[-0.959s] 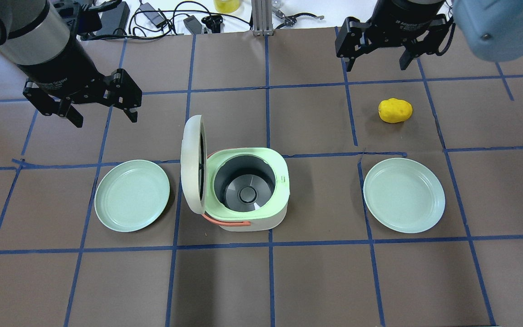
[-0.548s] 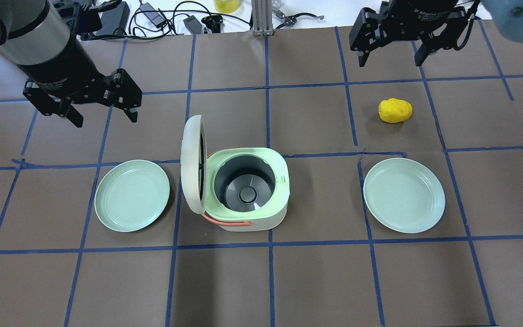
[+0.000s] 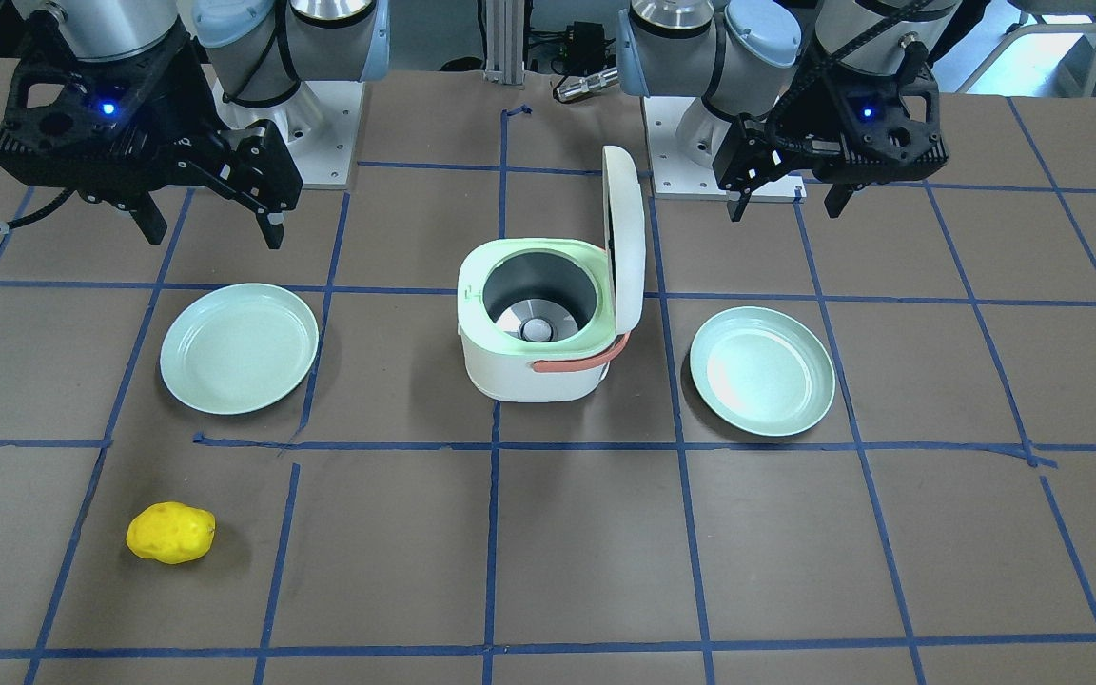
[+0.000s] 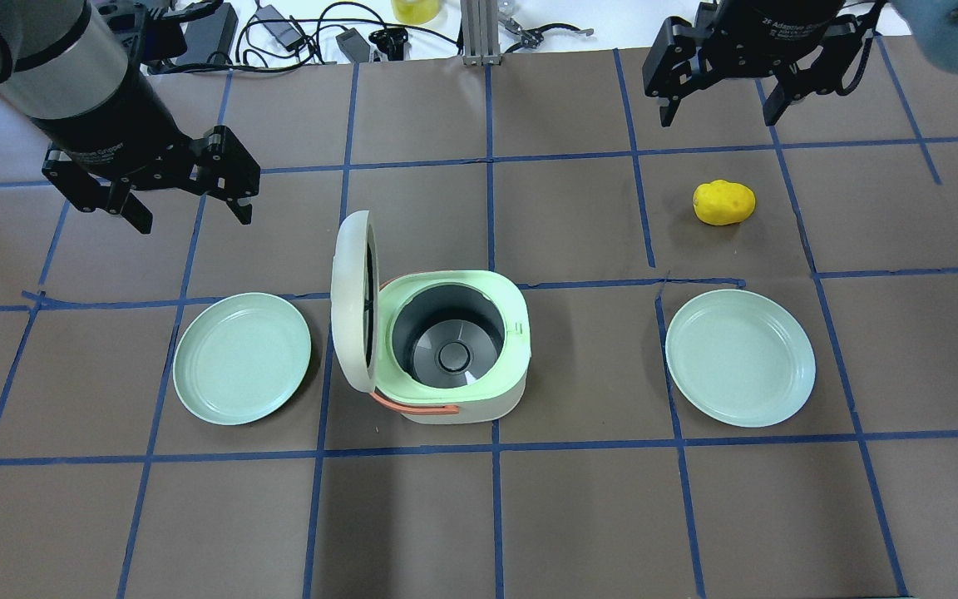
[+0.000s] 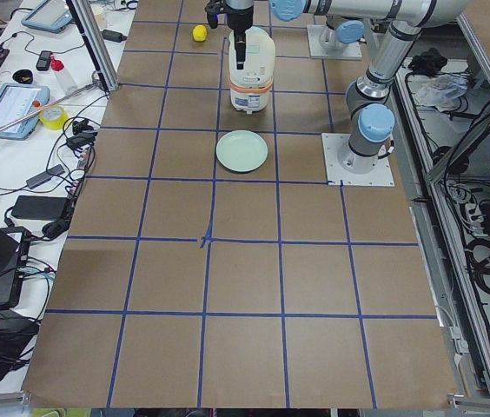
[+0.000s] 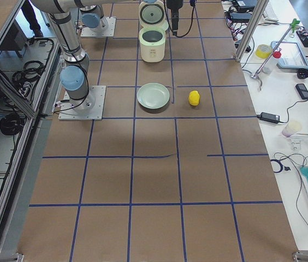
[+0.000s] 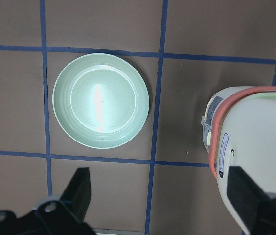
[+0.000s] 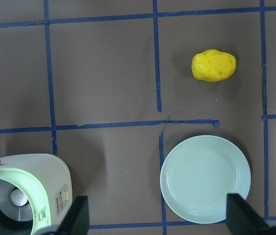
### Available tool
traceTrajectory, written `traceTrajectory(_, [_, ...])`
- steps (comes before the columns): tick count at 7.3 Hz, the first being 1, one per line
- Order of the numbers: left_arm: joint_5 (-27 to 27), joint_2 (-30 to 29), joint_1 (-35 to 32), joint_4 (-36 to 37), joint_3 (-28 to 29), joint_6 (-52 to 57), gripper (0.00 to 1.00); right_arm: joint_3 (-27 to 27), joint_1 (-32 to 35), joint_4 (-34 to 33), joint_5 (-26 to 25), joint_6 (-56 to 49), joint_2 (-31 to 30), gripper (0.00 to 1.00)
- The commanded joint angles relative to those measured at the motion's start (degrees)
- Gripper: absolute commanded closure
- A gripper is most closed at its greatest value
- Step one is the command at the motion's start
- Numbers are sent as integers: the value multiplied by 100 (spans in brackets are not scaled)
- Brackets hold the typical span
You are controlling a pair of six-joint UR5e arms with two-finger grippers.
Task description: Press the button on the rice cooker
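A white and pale green rice cooker (image 4: 454, 353) stands at the table's middle with its lid (image 4: 354, 304) swung up and open, the dark inner pot empty. It also shows in the front view (image 3: 534, 328). Its button panel shows small on the side in the right wrist view (image 8: 61, 195). My left gripper (image 4: 184, 195) hangs open and empty, high and to the left of the cooker. My right gripper (image 4: 720, 104) hangs open and empty, high at the far right.
A pale green plate (image 4: 242, 358) lies left of the cooker and another (image 4: 739, 358) right of it. A yellow potato-like object (image 4: 723, 202) lies beyond the right plate. Cables and gear lie past the table's far edge.
My right gripper has barely moved. The left arm, cooker, plates and yellow object have not moved.
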Motion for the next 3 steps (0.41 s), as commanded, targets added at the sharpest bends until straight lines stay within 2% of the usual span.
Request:
traceTrajectory(1, [0, 0, 0, 0, 0, 3, 0, 4, 0, 72, -10, 1, -9, 0])
traceTrajectory(3, [0, 0, 0, 0, 0, -6, 0, 4, 0, 90, -10, 1, -9, 0])
